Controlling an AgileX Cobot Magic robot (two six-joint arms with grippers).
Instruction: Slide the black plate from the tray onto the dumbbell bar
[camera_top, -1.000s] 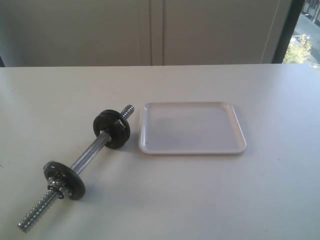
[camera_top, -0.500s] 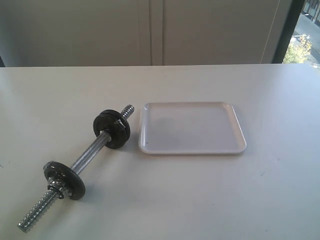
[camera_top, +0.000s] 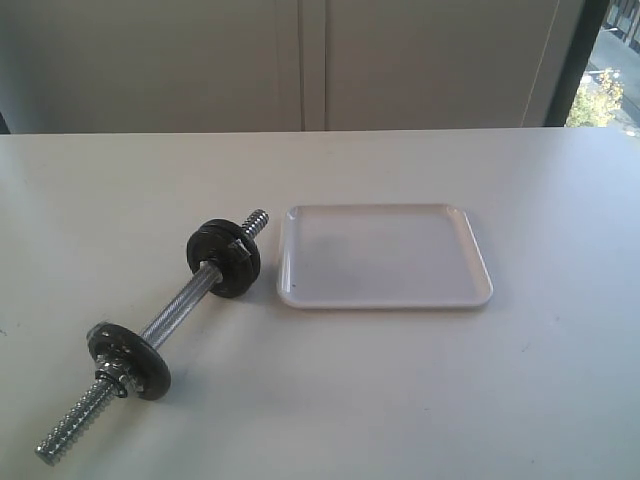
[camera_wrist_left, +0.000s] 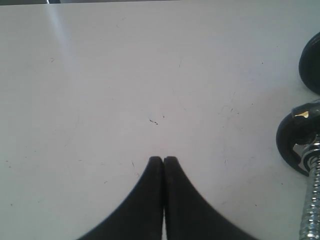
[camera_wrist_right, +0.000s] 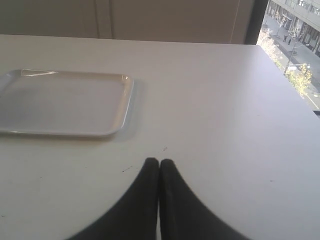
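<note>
**Tools.** The left gripper (camera_wrist_left: 163, 160) hangs over bare table (camera_top: 400, 400) with its jaws pressed together and nothing between them. The right gripper (camera_wrist_right: 159, 161) is in the same state, closed and empty, short of the tray (camera_top: 380, 302). Neither appears in the exterior view.

**Task item.** The tray, centre-right of the frame, holds nothing. A deep-black disc, judged to be the black plate (camera_top: 222, 255), sits threaded on the dumbbell bar (camera_top: 180, 310) at centre-left, on the bar end nearest the tray. On this evidence the transfer looks complete.

**Handling.** The plate appears to be cast metal: rigid, dense for its size, and smooth-faced, so likely to slip in a light pinch. If it needs reseating, the best hold is judged to be across the raised rim, or rim to centre hole, with a firm squeeze.

**Surroundings.** A greyer, worn disc (camera_top: 128, 358) sits further down the bar at lower left, with the threaded end (camera_top: 65, 435) projecting beyond it. The bar lies diagonally, its upper tip just beside the tray's left edge. Nothing else stands on the table, and nothing obstructs either approach.
</note>
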